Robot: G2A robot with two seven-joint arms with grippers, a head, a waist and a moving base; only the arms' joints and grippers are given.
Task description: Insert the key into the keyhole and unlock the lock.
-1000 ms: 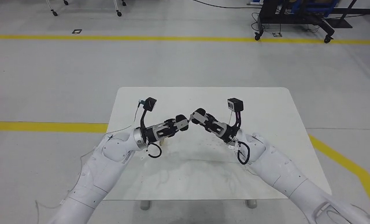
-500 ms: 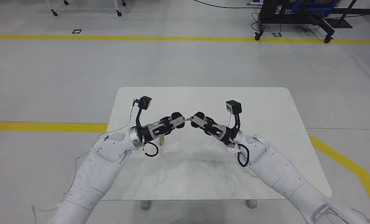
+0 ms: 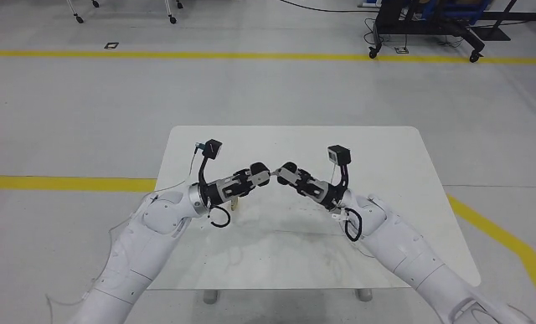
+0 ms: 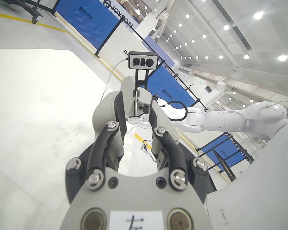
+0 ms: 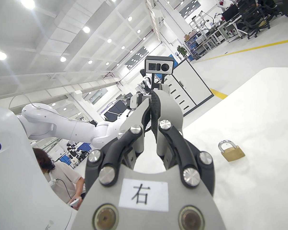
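Over the last second the left gripper [image 3: 264, 171] has drawn back slightly toward its own side, its wrist camera [image 3: 211, 146] shifting with it, widening the small gap to the right gripper [image 3: 283, 169].

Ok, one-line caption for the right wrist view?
Shut right gripper faces the left gripper; brass padlock lies on the white table.

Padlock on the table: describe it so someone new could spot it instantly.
Look at the white table. On its bare top, apart from the shut right gripper, lies a small brass padlock with a silver shackle. Its gold body and curved shackle set it apart from the white-and-black robot arms nearby.
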